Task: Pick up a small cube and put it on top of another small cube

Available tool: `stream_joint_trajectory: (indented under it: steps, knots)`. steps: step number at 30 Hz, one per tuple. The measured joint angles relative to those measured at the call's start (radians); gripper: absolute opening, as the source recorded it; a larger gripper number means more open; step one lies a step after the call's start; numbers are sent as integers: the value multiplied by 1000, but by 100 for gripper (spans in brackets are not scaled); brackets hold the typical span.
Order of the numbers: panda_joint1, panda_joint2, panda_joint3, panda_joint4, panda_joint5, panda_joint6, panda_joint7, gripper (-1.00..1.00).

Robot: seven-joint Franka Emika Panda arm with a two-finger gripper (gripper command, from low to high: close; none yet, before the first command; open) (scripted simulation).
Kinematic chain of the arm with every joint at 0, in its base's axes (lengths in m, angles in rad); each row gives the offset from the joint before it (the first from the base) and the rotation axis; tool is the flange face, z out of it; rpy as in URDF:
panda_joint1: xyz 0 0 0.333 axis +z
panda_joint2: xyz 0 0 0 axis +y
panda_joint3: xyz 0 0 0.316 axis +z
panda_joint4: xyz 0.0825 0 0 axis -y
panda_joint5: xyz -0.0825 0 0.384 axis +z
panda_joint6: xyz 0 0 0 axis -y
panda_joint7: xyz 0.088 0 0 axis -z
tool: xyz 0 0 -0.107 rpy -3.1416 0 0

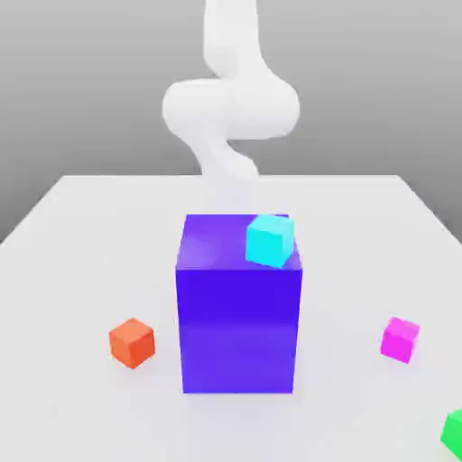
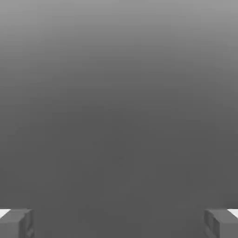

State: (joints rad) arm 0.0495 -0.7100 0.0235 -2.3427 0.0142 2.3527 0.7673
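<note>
The small magenta-pink cube [image 1: 400, 339] rests on the white table at the exterior view's right, near the front. A cyan small cube [image 1: 271, 240] sits tilted on the top right corner of the big blue-violet block [image 1: 238, 316]. An orange small cube [image 1: 132, 342] lies on the table to the block's left. In the hand view my gripper [image 2: 119, 224] is open, its two grey fingertips [image 2: 16, 223] spread wide with nothing between them, facing plain grey background. The white arm [image 1: 230, 108] rises behind the block at the table's far side.
The big blue-violet block stands tall in the table's middle, between the arm and the front cubes. A green cube [image 1: 454, 433] pokes in at the front right corner. The white table [image 1: 90, 235] spreads around the block.
</note>
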Motion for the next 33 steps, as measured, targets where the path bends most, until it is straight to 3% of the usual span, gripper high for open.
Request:
stream_joint_trajectory:
  steps: [13, 20, 23, 28, 29, 33]
  knots:
    - [239, 475, 179, -225, 33, 279, -142, 0]
    - [366, 734, 277, -344, -59, 427, -139, 0]
    - [416, 847, 255, -367, -149, 497, -91, 0]
    - [534, 1028, 112, -335, -283, 635, 9, 0]
    - [548, 1047, 95, -331, -293, 650, 17, -100]
    - [548, 1047, 95, -331, -295, 650, 19, -100]
